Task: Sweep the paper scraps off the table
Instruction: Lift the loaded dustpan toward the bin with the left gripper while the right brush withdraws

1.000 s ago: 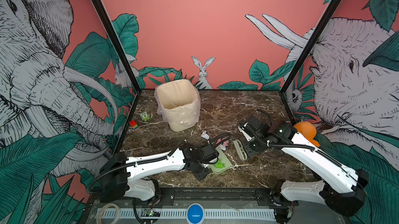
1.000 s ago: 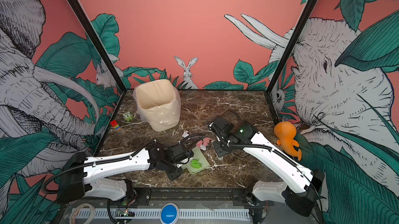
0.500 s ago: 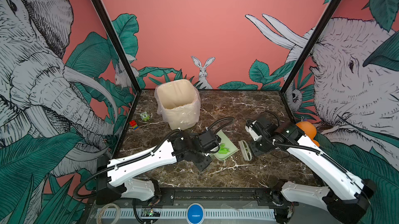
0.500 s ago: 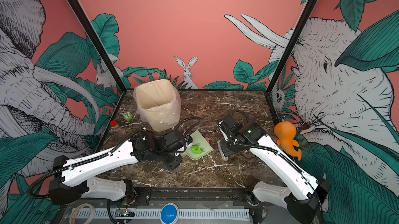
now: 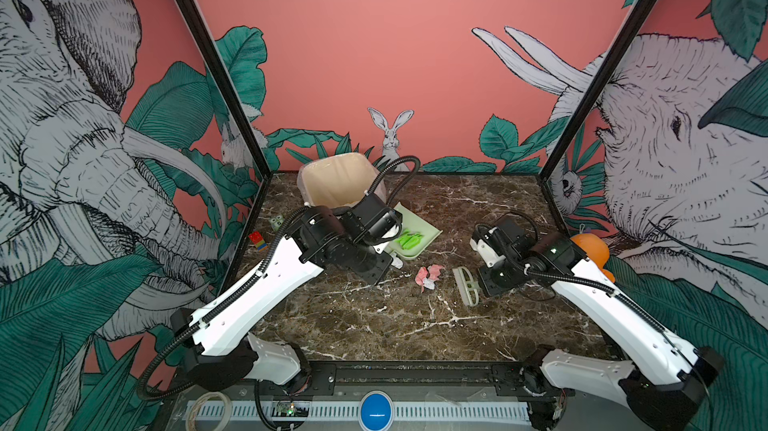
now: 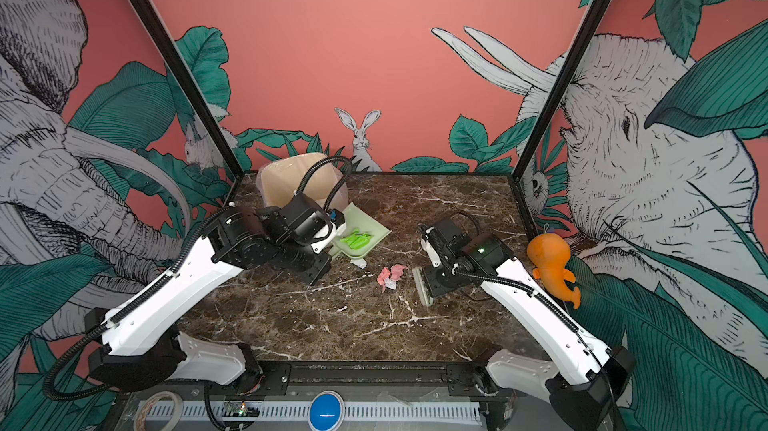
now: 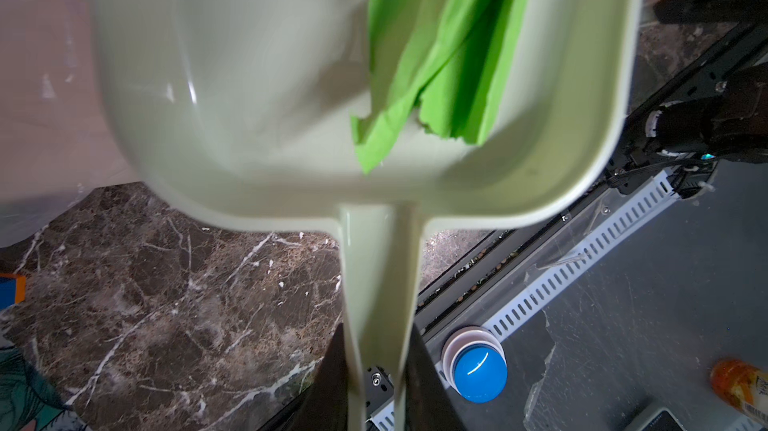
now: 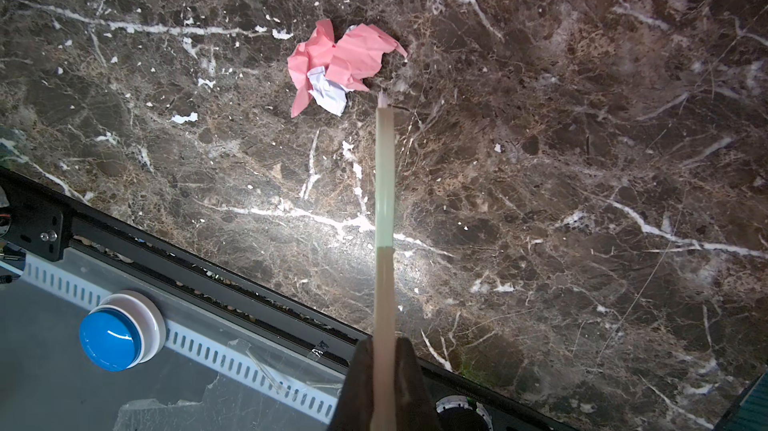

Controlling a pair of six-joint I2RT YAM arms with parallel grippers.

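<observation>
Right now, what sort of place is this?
Likely a robot test booth: a marble-patterned table boxed in by jungle mural walls, with the left gripper holding a dustpan, the right gripper a brush, and a blue button.

Checking the feeds right now: the table (image 5: 374,325) is showing dark brown marble with white veins running through it, and a black frame along the edge. The dustpan (image 5: 415,221) is coming through pale sage green, and the brush (image 5: 467,292) is matching it. The paper scraps (image 7: 440,59) in the pan are glowing bright green. Out on the marble I'm seeing pink scraps (image 8: 357,55) with a white bit (image 8: 328,96) tucked in. The bin (image 5: 332,179) is reading cream, the plush (image 6: 550,262) orange, and the button (image 5: 376,410) blue. The walls (image 5: 374,55) are showing salmon pink with teal leaves and grey-and-white elephants.
</observation>
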